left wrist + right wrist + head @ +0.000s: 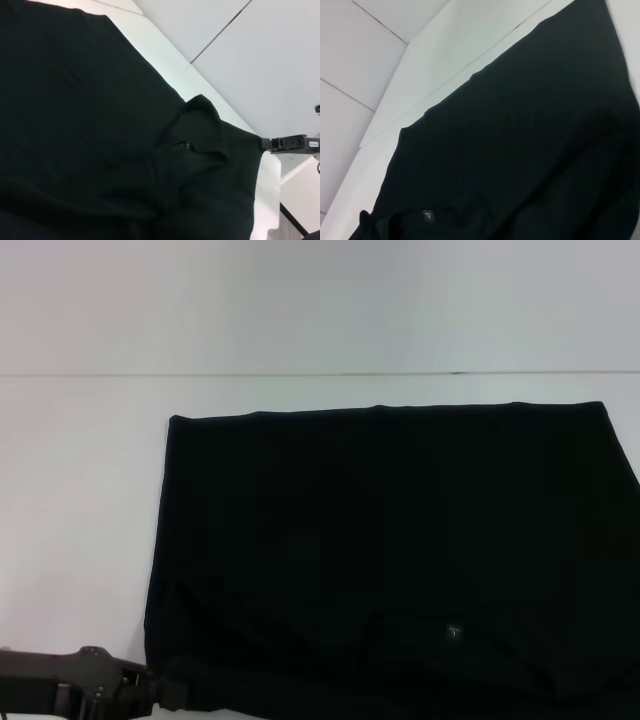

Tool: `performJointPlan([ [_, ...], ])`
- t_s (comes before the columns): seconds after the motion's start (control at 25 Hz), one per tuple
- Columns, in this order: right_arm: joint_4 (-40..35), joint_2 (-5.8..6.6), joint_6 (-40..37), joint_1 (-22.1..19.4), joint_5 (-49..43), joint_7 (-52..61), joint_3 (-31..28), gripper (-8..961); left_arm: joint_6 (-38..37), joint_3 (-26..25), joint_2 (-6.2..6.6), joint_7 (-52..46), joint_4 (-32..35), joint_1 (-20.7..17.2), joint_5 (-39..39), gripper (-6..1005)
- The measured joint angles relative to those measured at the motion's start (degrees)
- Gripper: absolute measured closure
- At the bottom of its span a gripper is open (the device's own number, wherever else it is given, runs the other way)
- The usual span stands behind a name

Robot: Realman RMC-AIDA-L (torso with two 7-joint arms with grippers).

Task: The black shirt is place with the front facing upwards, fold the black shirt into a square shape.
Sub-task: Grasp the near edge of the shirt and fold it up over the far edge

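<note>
The black shirt (pixel 390 540) lies on the white table (pixel 80 520) as a wide rectangle, its near edge held up by both my grippers, with its collar and small neck label (pixel 453 631) near the front edge. No lettering on the shirt can be read. My left gripper (pixel 165 692) is at the shirt's near left corner, holding the cloth. My right gripper is out of the head view. It shows in the left wrist view (pixel 265 144), at the shirt's near right corner. The shirt fills much of the left wrist view (pixel 100 140) and the right wrist view (pixel 530 150).
The white table stretches bare to the left of the shirt and behind it as far as a seam line (pixel 300 374). The shirt's right side runs to the edge of the head view.
</note>
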State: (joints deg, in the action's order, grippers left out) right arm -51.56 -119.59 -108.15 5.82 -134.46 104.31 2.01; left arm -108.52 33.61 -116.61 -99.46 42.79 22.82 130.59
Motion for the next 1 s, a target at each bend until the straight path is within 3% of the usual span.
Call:
performJointPlan([
  [0.44, 3.6, -0.29, -1.0, -0.9, -3.8, -4.5, -6.8, 903, 0.0, -0.5, 0.71, -0.3, 0.1, 0.4, 0.0, 942],
  [0.76, 4.4, -0.22, -1.1, -2.0, -4.1, -5.1, -8.3, 903, 0.1, -1.0, 1.35, -0.4, 0.1, 0.9, 0.0, 931],
  [1.0, 4.2, 0.41, -1.6, 0.4, -3.8, -4.8, -8.9, 903, -0.3, -1.9, 1.44, -0.3, 0.0, 2.0, -0.4, 923],
])
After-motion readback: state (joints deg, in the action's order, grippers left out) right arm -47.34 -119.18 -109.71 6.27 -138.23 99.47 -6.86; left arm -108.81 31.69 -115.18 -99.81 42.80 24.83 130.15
